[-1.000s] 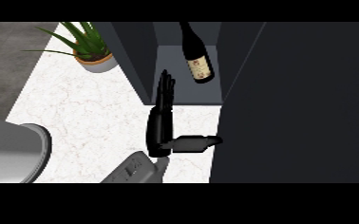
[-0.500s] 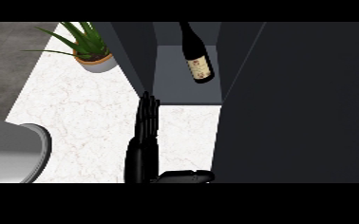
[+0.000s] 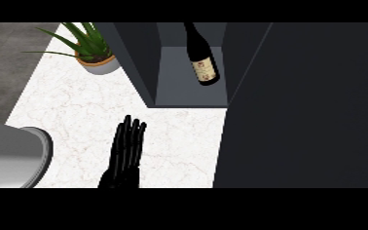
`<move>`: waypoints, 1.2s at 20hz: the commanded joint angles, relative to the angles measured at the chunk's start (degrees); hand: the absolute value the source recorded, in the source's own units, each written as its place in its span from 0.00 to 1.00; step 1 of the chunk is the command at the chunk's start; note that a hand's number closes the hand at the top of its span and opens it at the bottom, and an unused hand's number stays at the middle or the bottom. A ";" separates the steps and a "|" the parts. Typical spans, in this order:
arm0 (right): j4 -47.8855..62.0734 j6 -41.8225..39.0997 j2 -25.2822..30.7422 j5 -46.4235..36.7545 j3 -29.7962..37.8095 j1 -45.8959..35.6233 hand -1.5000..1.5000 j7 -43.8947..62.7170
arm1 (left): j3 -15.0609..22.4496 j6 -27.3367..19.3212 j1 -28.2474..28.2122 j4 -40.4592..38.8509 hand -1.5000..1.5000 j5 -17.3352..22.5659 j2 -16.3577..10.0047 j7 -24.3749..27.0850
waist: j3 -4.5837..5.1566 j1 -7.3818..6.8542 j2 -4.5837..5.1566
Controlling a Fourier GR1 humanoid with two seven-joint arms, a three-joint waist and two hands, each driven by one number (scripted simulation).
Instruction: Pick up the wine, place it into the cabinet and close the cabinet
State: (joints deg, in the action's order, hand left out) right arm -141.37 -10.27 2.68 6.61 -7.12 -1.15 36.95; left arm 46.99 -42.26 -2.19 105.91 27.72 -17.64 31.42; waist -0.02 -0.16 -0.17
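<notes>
The wine bottle (image 3: 202, 58) is dark with a pale label and lies inside the open cabinet (image 3: 183, 90), neck pointing away, on the cabinet's grey floor. The cabinet's dark door (image 3: 295, 107) stands open and fills the right side of the view. My left hand (image 3: 126, 153) shows at the lower middle-left over the white marble counter (image 3: 79, 107). Its fingers are straight, point toward the cabinet and hold nothing. It is clear of the cabinet's front edge and well short of the bottle. The right hand does not show.
A potted green plant (image 3: 93, 53) stands at the back left beside the cabinet's left wall. A rounded grey object (image 3: 22, 158) sits at the counter's lower left edge. The open door hides everything to the right.
The left hand has drawn back from the cabinet's front toward the view's lower edge, and its forearm has dropped out of sight. The bottle has stayed put in the cabinet.
</notes>
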 commanded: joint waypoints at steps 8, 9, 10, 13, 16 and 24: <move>-7.45 -4.37 1.24 7.31 -4.01 4.95 1.00 3.94 | -7.25 12.11 -10.69 10.47 0.00 4.55 -13.36 0.54 | 0.03 0.06 -0.05; -1.57 -3.76 -0.23 8.39 -3.46 2.49 1.00 2.24 | -6.96 10.05 -9.11 11.16 0.00 3.03 -11.98 -0.82 | 0.00 -0.12 0.08; -5.12 -3.55 -0.02 9.97 -5.57 3.91 1.00 6.35 | -7.89 12.64 -10.50 8.74 0.00 4.39 -11.80 2.17 | 0.05 -0.01 0.01; -5.67 -2.72 -2.23 9.94 -9.59 8.68 1.00 7.00 | -13.18 12.77 -11.23 15.23 0.00 7.23 -16.68 -1.68 | 0.00 0.09 -0.08; -7.37 -1.74 -2.64 7.80 -14.93 9.61 1.00 8.40 | -16.59 17.17 -14.92 13.21 0.00 8.92 -17.53 3.01 | 0.07 -0.11 -0.13; -7.39 -2.35 -2.67 1.17 -29.95 6.60 1.00 9.48 | -27.89 22.57 -15.12 12.80 0.00 16.87 -20.35 0.15 | 0.08 0.30 -0.10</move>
State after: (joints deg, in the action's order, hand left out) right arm -141.64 -14.05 -0.02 8.79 -29.87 5.12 44.26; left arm 24.47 -22.28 -18.29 118.97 40.68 -36.58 33.59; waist 0.04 -0.18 -0.30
